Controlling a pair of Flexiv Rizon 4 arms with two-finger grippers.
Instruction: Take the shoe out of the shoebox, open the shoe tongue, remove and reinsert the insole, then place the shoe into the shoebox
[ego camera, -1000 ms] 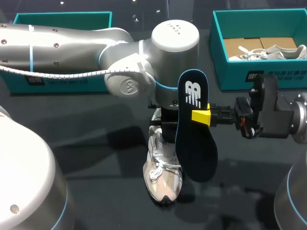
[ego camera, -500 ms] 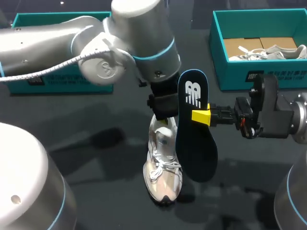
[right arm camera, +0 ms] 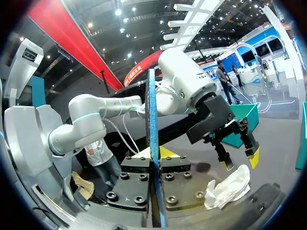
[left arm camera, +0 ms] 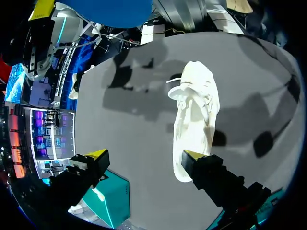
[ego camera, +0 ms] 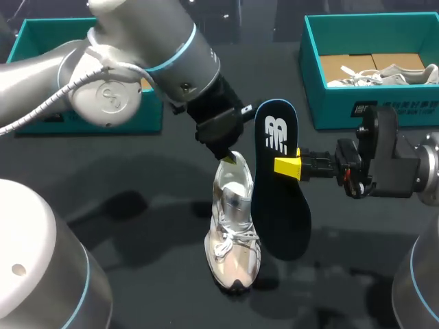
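A pale white-and-beige shoe (ego camera: 233, 233) lies on the dark table, toe toward the front edge. My left gripper (ego camera: 228, 156) hangs open just above its heel. In the left wrist view the shoe (left arm camera: 196, 110) lies ahead of the left gripper (left arm camera: 145, 155), with one fingertip (left arm camera: 194, 155) over the heel and the other wide to the side. My right gripper (ego camera: 293, 167) is shut on the dark blue insole (ego camera: 278, 205), holding it upright beside the shoe. In the right wrist view the insole (right arm camera: 153, 143) stands edge-on between the right gripper (right arm camera: 154, 155) fingers, and the shoe (right arm camera: 230, 187) lies below my left gripper (right arm camera: 237, 148).
A teal shoebox (ego camera: 322, 103) at the back right holds a second shoe (ego camera: 405, 72) and brown cardboard. Another teal box (ego camera: 34, 31) sits at the back left, partly behind my left arm. Bare dark table lies left of the shoe.
My left gripper opened and lifted off the shoe's heel, its arm swinging up and back to the left. The right arm and the insole have not moved.
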